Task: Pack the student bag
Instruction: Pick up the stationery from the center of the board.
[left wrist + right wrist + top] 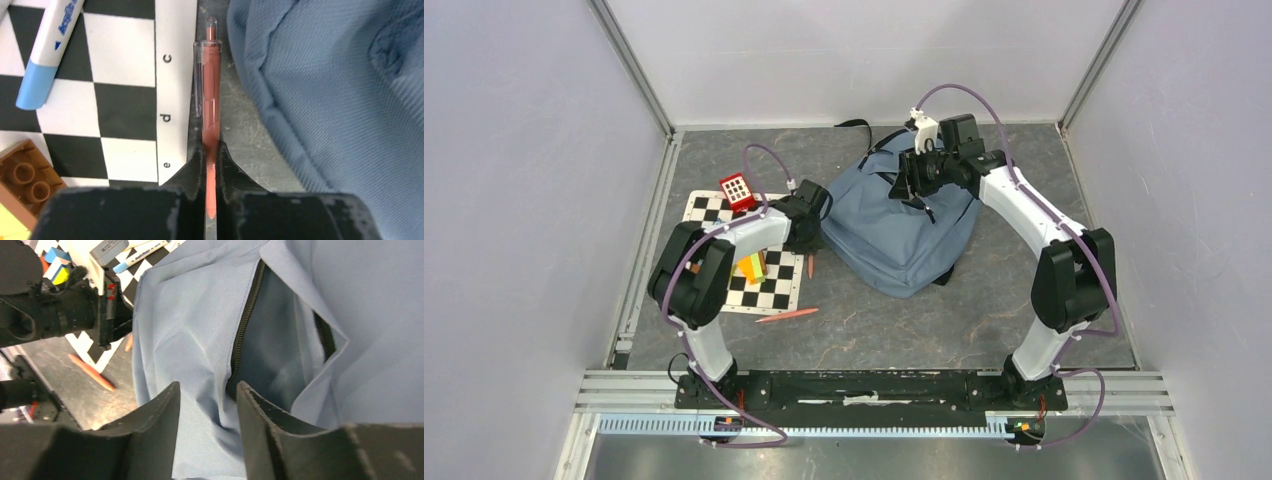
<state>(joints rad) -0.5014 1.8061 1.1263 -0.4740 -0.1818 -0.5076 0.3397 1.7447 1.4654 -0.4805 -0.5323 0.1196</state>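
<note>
Left claw (212, 162): clamped on salmon pen (211, 85), beside checkerboard mat (120, 65). Right claw (207, 390): jaws apart, gripping nothing, over unzipped opening of student bag (894, 225), which lies mid-desk (984, 320).

The left arm (752, 232) and right arm (1024, 205) are wearing white shells between bulky black joint housings. Purple cables (765, 147) are looping off each wrist. The left gripper (212, 160) and right gripper (207, 390) are showing matte black fingers (150, 432) with scuffed grey edges.
</note>
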